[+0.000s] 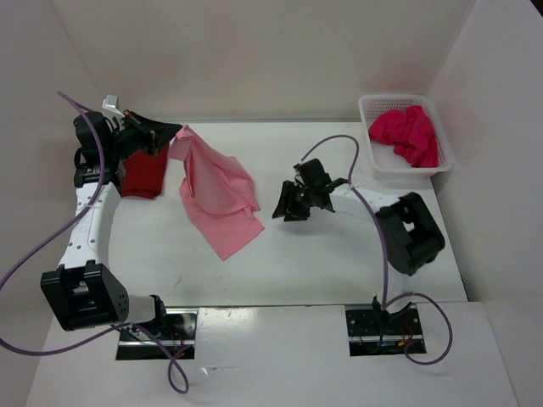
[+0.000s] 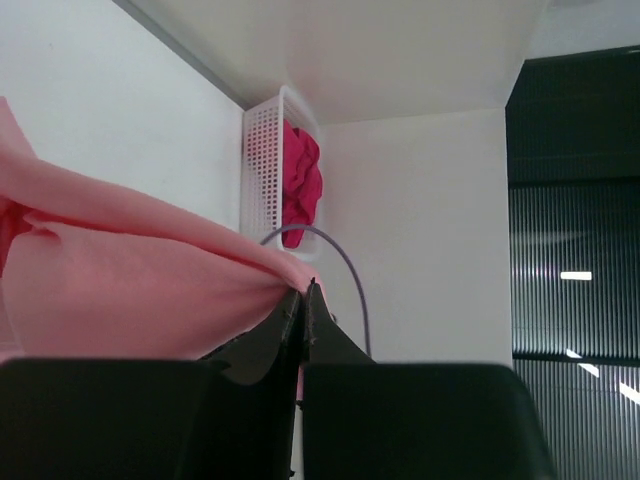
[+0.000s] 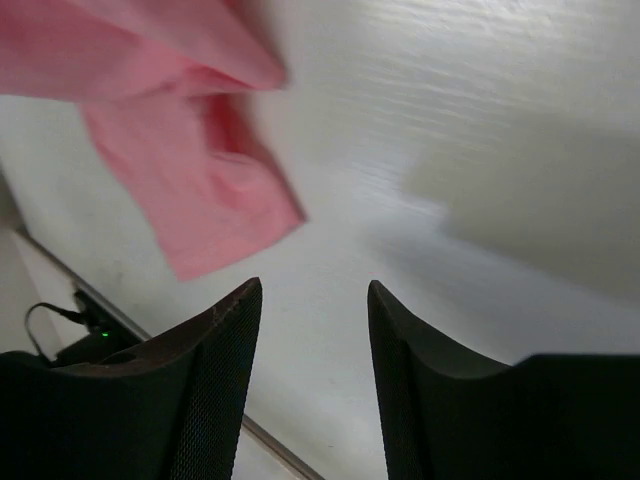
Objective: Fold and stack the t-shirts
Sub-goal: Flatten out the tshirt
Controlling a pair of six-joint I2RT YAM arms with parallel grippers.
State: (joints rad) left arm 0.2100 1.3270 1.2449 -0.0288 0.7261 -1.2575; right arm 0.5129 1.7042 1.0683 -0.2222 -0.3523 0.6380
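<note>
The light pink t-shirt (image 1: 216, 193) hangs in a drape from its upper corner down to the table left of centre. My left gripper (image 1: 167, 136) is shut on that corner; the left wrist view shows the jaws (image 2: 303, 292) pinched on the pink cloth (image 2: 130, 295). A dark red t-shirt (image 1: 142, 174) lies folded on the table at the far left, partly under the left arm. The magenta t-shirt (image 1: 407, 134) lies crumpled in the white basket (image 1: 366, 110). My right gripper (image 1: 288, 203) hovers open right of the pink shirt (image 3: 200, 190), its jaws (image 3: 312, 292) holding nothing.
The white mesh basket (image 2: 262, 165) stands at the back right corner with the magenta shirt (image 2: 300, 185) inside. White walls enclose the table on the left, back and right. A purple cable (image 1: 339, 144) loops over the right arm.
</note>
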